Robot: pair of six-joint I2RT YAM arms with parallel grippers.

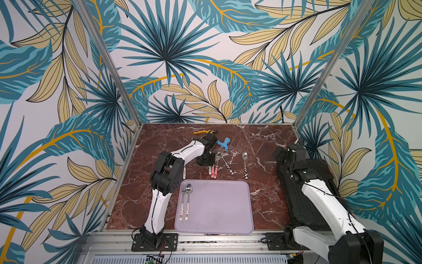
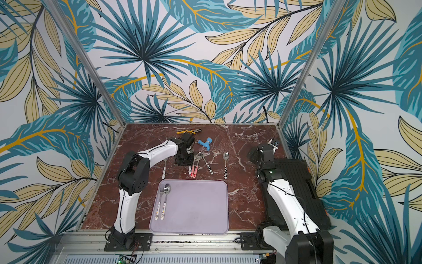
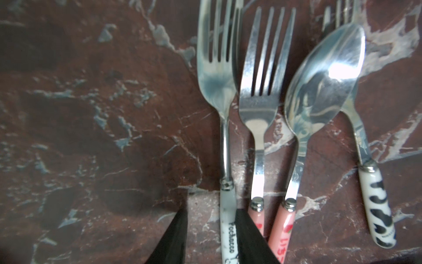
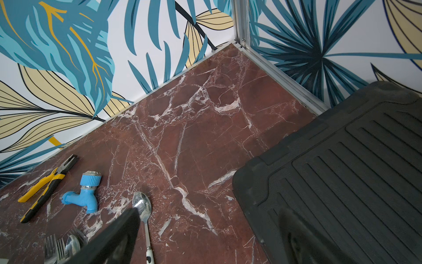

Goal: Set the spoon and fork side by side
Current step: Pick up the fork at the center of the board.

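Step in hand: picking the next piece from the cutlery cluster at 12 o'clock of the lilac tray (image 1: pixel 228 205). The left gripper (image 3: pixel 211 210) is down on the worktop (image 1: pixel 262 141), part open. Its jaws straddle the handle of the white-handled fork (image 3: pixel 217 75) with a gap on one side, so it looks not yet clamped. The pink fork (image 3: pixel 262 80) lies just beside it. A fork-and-spoon pair (image 1: pixel 187 204) lies at the tray's 9 o'clock edge. The right gripper (image 4: pixel 210 212) is wide open and empty, at 3 o'clock by the black case (image 4: pixel 342 171). Next move, likely: close on the handle and lift straight up without dragging the pink fork.
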